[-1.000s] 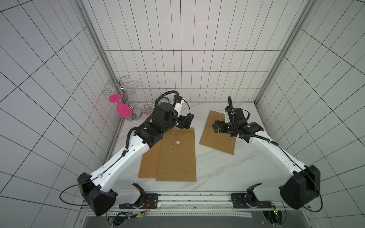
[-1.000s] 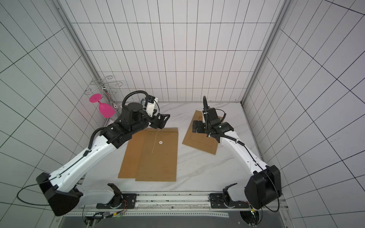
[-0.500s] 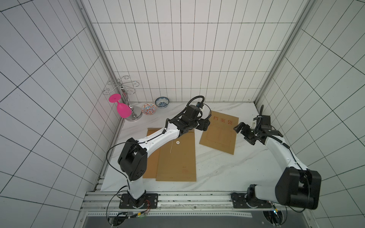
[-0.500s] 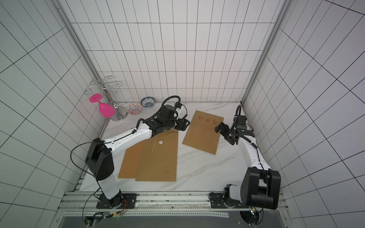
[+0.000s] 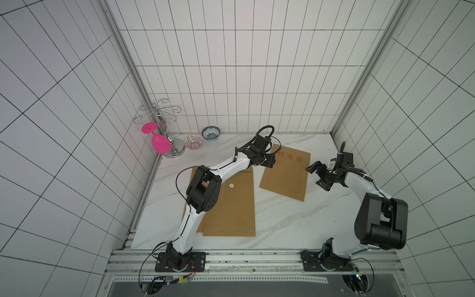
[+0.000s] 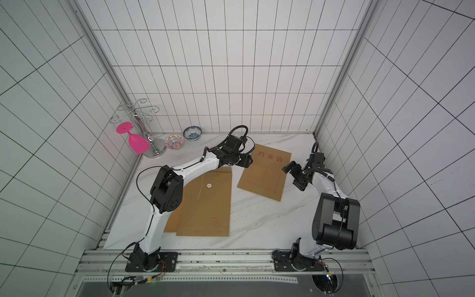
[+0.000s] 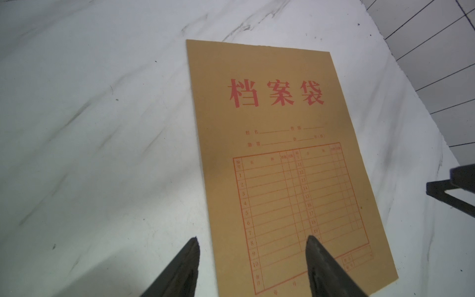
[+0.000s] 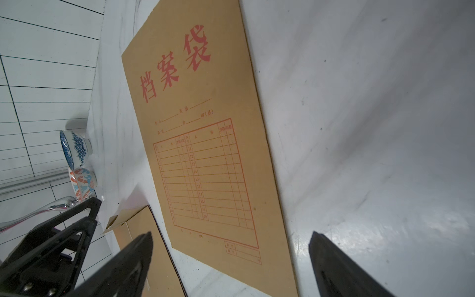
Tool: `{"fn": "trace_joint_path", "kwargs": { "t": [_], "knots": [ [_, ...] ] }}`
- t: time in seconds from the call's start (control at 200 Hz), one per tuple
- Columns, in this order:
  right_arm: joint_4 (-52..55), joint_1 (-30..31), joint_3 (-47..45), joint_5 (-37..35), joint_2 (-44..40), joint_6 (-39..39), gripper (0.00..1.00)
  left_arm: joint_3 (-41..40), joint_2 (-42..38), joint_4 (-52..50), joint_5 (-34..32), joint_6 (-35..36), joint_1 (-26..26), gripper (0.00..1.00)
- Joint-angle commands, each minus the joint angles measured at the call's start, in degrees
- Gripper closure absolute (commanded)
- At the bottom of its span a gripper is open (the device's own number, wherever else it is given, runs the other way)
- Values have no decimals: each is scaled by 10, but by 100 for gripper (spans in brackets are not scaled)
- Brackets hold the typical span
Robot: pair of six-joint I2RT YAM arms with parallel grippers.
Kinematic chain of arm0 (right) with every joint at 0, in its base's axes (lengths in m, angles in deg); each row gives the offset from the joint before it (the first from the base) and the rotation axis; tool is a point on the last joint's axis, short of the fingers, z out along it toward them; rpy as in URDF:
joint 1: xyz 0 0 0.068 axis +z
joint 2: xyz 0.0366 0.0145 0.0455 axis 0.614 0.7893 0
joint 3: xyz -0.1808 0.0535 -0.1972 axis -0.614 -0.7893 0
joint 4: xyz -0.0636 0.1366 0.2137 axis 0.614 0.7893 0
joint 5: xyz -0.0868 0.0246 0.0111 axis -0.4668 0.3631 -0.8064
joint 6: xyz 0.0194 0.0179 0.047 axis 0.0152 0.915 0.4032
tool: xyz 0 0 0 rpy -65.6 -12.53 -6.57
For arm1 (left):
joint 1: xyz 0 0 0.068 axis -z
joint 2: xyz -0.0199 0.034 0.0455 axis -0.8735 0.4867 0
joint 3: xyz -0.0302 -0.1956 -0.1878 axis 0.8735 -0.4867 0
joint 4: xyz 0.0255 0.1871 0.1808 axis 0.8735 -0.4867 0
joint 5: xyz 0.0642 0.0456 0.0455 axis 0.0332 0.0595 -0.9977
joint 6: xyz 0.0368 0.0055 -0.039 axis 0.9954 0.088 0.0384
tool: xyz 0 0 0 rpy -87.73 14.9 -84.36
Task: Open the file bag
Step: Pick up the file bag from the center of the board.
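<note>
1. The printed file bag [image 5: 285, 177], brown kraft paper with red characters and a red table facing up, is lying flat on the marble desk [image 5: 282, 226], right of centre and slightly askew in both top views.
2. The left tool [image 5: 270, 163] is reaching over that bag's left edge. In the left wrist view its fingers [image 7: 318, 259] are standing apart, released and gripping nothing, one over the paper and one over the bare desk. Neither is touching the surface.
3. The right tool [image 5: 315, 177] is hovering just beside the bag's right edge, its jaws standing wide apart and empty.
4. A second file bag [image 5: 234, 203] is lying left of the printed one and apart from it, back side up, showing a white button [image 5: 231, 185] and a loose string [image 6: 201, 185]. It is overlapping a third bag [image 6: 171, 225] beneath it.
5. In the desk's far left corner a blue-and-white bowl [image 5: 210, 133] and an orange-patterned bowl [image 5: 193, 142] are sitting side by side. Next to them a pink goblet [image 5: 159, 144] is hanging foot-up from a chrome rack [image 5: 159, 113].
</note>
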Motion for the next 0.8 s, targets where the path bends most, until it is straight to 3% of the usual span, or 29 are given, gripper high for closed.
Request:
{"fn": "trace_joint_path", "kwargs": {
  "t": [0.0,0.175,0.445,0.795],
  "knots": [
    [-18,-8,15,23,24,-1,7,43,40,-45,1,22,-3,33],
    [-28,-15,21,35,55,-1,16,61,73,-49,0,26,-10,33],
    [-43,-20,41,41,107,-1,22,82,101,-57,35,30,-14,42],
    [-49,-28,64,47,150,-12,29,104,124,-65,43,32,-14,42]
  ]
}}
